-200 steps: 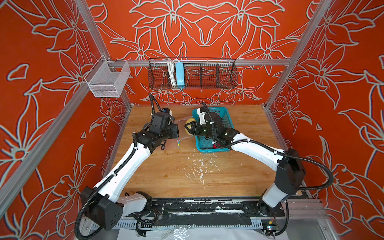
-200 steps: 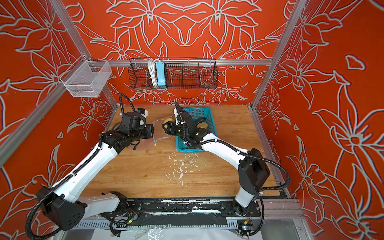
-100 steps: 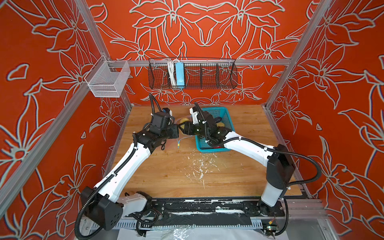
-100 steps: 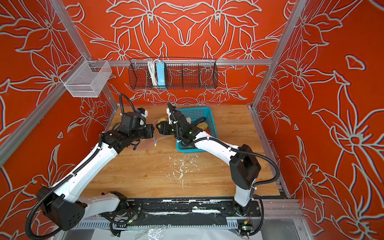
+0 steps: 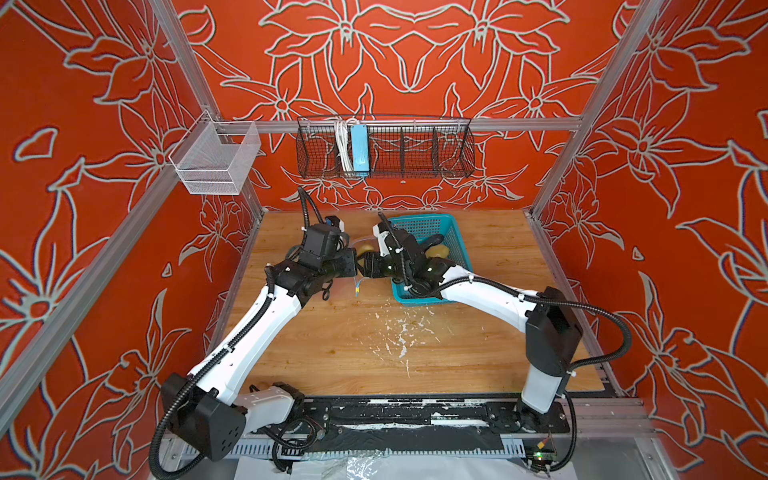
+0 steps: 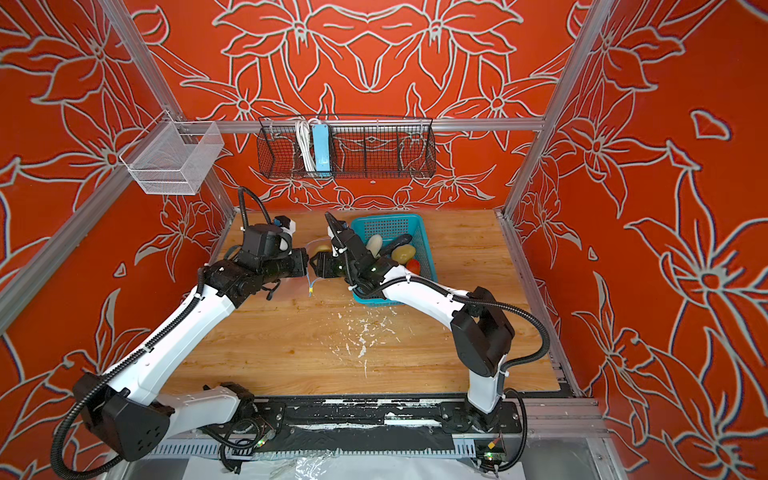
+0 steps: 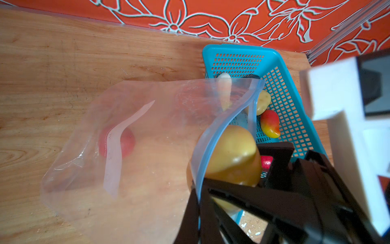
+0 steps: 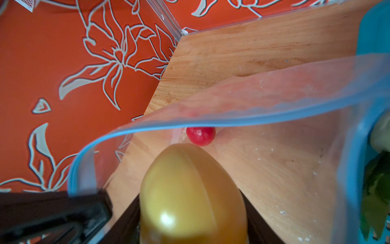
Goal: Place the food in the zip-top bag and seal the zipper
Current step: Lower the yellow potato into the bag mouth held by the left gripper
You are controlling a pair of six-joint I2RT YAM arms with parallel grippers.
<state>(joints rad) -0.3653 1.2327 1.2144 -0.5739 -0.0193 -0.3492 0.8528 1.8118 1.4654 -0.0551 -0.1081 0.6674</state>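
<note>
Potato at the mouth of the zip-top bag, one tomato already inside.

Both top views give me only the two grippers nose to nose beside the teal basket; the wrist views show the rest. From the left wrist I see my left gripper pinched fully closed on the zipper, holding that edge up so the mouth gapes, while the rest of the bag lies on the table. From the right wrist, my right gripper has its jaws partway apart, clamped on either side of the potato, whose tip sits under the blue strip. In the basket lie a second potato, a red-yellow fruit, a leafy vegetable, a dark eggplant and a second tomato, half hidden.
</note>
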